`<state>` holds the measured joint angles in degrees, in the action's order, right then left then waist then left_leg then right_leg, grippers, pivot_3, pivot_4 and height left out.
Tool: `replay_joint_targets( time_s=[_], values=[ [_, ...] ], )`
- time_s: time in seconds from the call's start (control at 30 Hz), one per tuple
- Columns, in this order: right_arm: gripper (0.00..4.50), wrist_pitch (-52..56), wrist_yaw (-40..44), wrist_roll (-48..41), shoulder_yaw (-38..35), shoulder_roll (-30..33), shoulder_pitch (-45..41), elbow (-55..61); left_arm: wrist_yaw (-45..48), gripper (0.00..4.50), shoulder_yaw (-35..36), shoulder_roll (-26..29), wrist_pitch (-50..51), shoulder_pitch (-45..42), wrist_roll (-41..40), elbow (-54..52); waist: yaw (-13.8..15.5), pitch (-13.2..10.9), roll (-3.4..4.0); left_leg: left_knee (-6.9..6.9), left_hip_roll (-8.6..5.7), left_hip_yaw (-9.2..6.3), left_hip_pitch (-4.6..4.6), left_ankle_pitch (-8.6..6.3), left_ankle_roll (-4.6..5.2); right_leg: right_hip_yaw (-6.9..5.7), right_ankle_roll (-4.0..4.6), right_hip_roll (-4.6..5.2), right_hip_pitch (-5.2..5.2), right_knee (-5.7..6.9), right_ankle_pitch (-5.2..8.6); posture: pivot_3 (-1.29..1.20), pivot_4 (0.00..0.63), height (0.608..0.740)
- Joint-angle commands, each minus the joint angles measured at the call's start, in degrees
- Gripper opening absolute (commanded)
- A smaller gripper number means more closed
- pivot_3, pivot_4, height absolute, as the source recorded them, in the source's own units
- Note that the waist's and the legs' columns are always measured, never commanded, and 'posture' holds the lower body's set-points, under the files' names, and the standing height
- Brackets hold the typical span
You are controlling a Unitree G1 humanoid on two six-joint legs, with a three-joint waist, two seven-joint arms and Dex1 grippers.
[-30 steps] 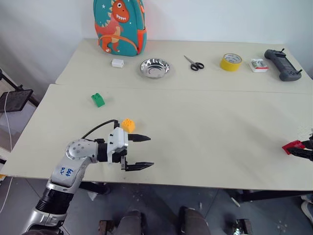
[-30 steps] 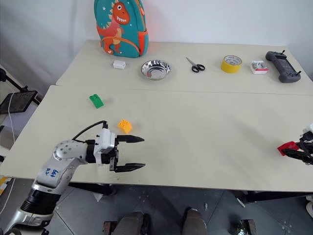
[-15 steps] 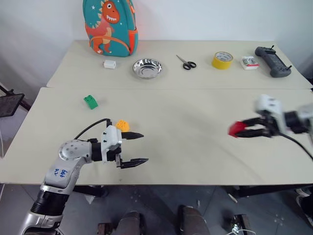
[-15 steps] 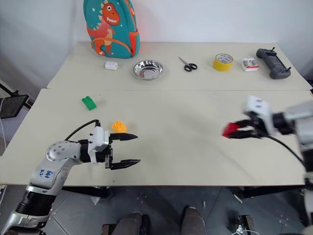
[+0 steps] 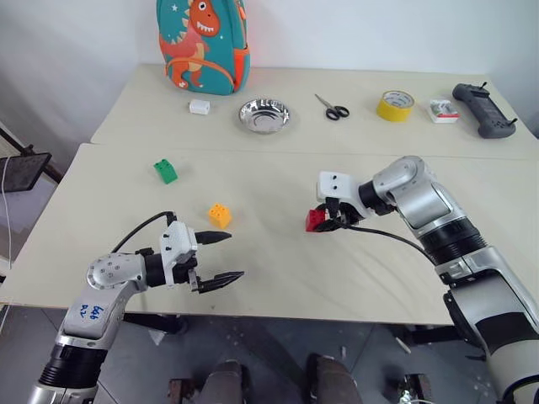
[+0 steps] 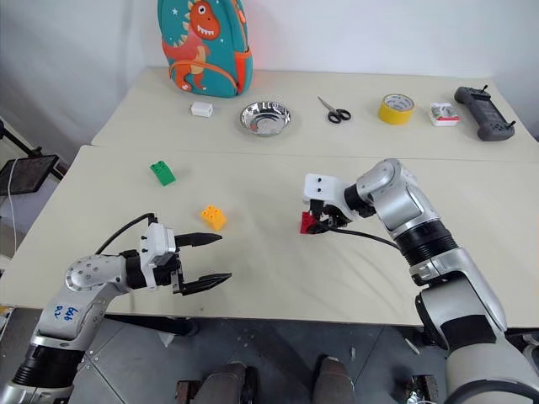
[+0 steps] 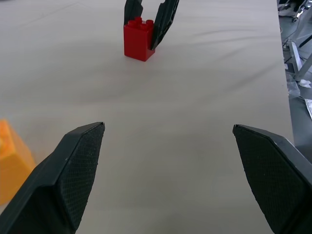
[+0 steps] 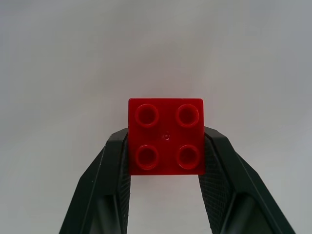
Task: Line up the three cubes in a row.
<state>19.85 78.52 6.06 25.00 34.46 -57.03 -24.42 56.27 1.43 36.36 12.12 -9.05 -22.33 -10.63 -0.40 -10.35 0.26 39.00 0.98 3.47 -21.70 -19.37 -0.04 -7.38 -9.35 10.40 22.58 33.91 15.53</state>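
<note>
My right gripper is shut on the red cube, holding it at the table surface near the middle of the near table; the studs of the red cube face the wrist camera between the two fingers. The yellow-orange cube sits to its left. Farther left and back lies the green cube. My left gripper hangs open just in front of the yellow-orange cube, empty. The left wrist view shows the red cube ahead and the yellow-orange cube at the edge.
On the far table stand a dinosaur backpack, a small white block, a metal bowl, scissors, yellow tape, a small box and a black controller. A seam separates the two tables.
My right arm has swung in from the right edge to the table's middle, carrying the red cube and lowering it near the yellow-orange one. The left gripper has drifted slightly left, still open.
</note>
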Motion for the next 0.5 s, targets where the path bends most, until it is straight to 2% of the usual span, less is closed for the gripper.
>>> replay_joint_targets(
  time_s=[0.03,0.23,0.3,0.43,0.5],
  values=[
    [1.83,-1.1,2.0,0.8,1.3,-0.2,-0.1,1.5,-0.4,4.5,1.6,0.6,-0.1,0.9,-0.7,-1.9,-0.1,0.0,0.0,0.0,0.0,0.0,0.0,0.0,0.0,0.0,0.0,0.0,0.0,0.0,0.0,0.0,0.15,0.74],
    [3.8,-3.1,2.6,-0.4,-0.6,-0.3,-1.1,0.8,-2.6,4.5,2.9,-0.1,-1.1,2.2,-0.3,-2.1,-0.4,0.0,0.0,0.0,0.01,0.0,0.0,0.0,0.0,0.0,0.0,0.0,0.0,0.01,0.0,0.0,0.15,0.74],
    [4.47,-5.9,3.6,-4.2,-5.0,1.7,-0.2,2.4,-7.0,4.5,6.8,-2.0,-3.4,4.5,0.0,-2.0,-0.5,0.0,0.0,0.0,0.01,0.0,0.0,-0.01,-0.01,0.0,0.0,0.0,0.0,0.0,0.0,0.0,0.15,0.74],
    [4.47,-13.7,4.6,-13.6,-15.0,3.7,5.3,4.7,-15.3,4.5,16.0,-6.9,-4.8,10.6,-2.4,-3.1,-0.3,0.0,-0.03,-0.02,0.01,-0.04,0.0,-0.04,-0.02,-0.06,0.0,0.0,-0.02,-0.03,0.0,0.0,0.15,0.74],
    [4.47,-18.1,8.2,-23.5,-22.6,2.4,11.0,7.7,-19.9,4.5,21.4,-9.4,-6.8,14.4,-1.8,-2.2,-0.3,0.0,-0.09,-0.03,0.02,-0.04,0.06,-0.06,-0.01,-0.06,0.0,0.01,-0.1,-0.04,0.0,0.0,0.15,0.74]
  ],
)
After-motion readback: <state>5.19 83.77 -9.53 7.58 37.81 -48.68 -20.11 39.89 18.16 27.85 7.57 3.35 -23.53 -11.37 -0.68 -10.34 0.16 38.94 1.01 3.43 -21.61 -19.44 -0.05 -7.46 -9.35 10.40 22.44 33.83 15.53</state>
